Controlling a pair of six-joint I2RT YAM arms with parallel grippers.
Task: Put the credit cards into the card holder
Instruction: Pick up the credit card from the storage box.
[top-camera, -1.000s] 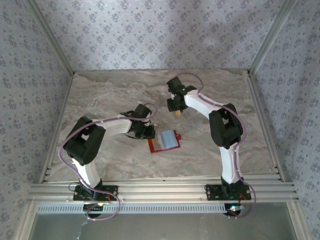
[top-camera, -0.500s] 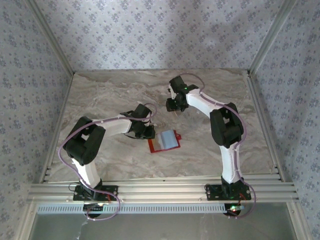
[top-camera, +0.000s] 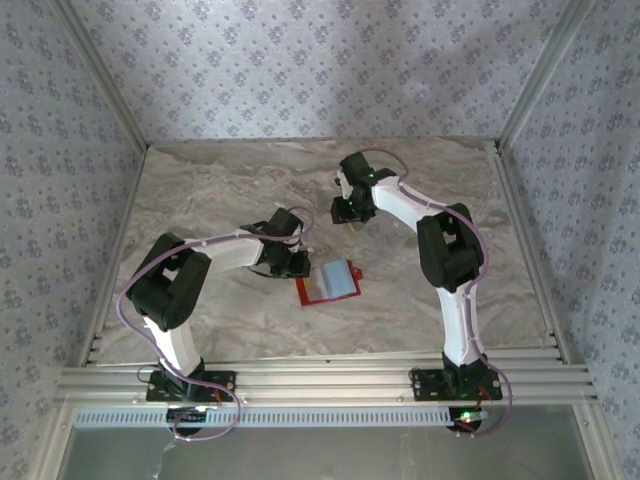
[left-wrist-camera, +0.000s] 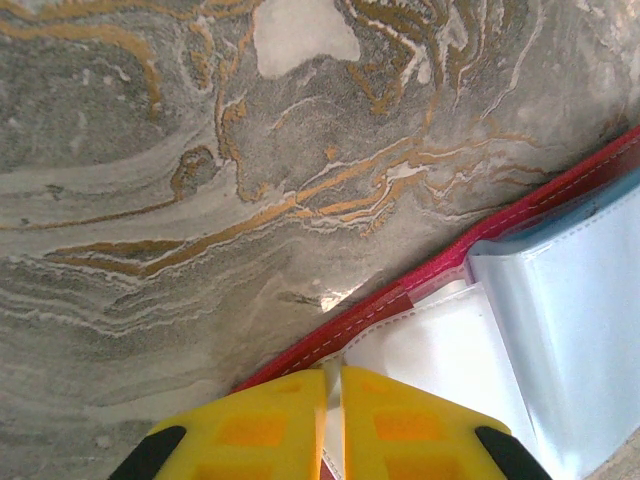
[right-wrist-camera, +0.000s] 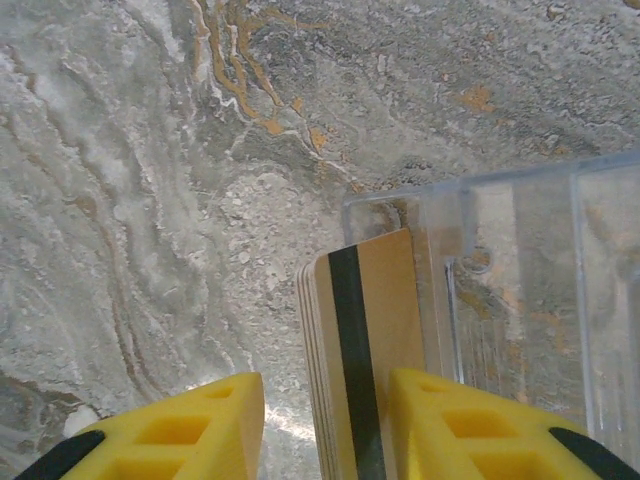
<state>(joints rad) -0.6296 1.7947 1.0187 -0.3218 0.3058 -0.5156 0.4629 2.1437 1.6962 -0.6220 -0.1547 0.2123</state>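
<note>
Pinching the red card holder (top-camera: 310, 293) at its edge, mid-frame, L end effector (left-wrist-camera: 334, 385) is slightly open. R end effector (right-wrist-camera: 325, 400) straddles tan card (right-wrist-camera: 372, 340) upper centre — jaws apart. Card's prob. thin, stiff, slick — grip flat faces w/ light squeeze.

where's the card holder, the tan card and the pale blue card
card holder (left-wrist-camera: 410, 287): left wrist view, on its red stitched border
tan card (right-wrist-camera: 390, 300): right wrist view, on its face right of the dark stripe
pale blue card (top-camera: 336, 279): top external view, middle of its face
</note>
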